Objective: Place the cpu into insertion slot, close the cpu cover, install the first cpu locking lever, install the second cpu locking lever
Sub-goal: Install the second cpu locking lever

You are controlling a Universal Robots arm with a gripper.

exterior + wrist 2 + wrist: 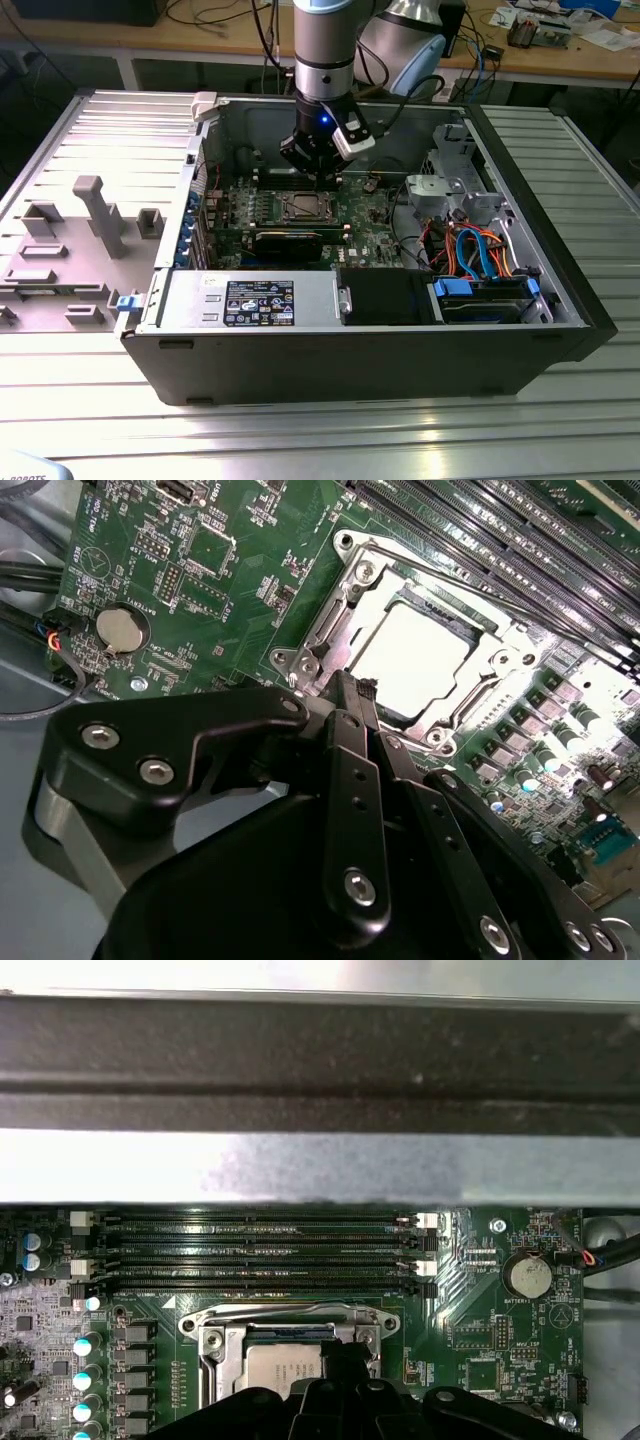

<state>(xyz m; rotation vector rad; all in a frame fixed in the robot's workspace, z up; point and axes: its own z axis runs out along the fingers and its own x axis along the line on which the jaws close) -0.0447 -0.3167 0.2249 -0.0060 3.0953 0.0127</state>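
Black casing forms the near wall of the open computer case (pixel 300 355) in the exterior view, with a power supply (pixel 250 300) just behind it and blue cables (pixel 480 250) toward that view's right. Farther in lies the green board (pixel 230 205), and on it the slot (pixel 303 208), a silver-rimmed square.

The cpu (pixel 415 650) already sits in the slot (pixel 400 645); its silver top shows bright through the window of the cover (pixel 345 630), which lies down flat over it in the second wrist view. A thin wire lever (pixel 420 575) runs along the far edge of the frame.

The gripper (pixel 318 172) hangs just above the slot's far side. In the second wrist view its fingers (pixel 355 770) are drawn together with no gap between them and nothing in their grasp, tips (pixel 350 685) close over the cover's near edge.

By my judgement the chip is light, stiff and fragile against the pins beneath, best taken by its edges; the cover is thin springy metal, and the levers are stiff wire to be pushed at their bent ends.

Beyond the slot lie long black memory slots (pixel 260 1255), with a coin battery (pixel 528 1278) off to one side.
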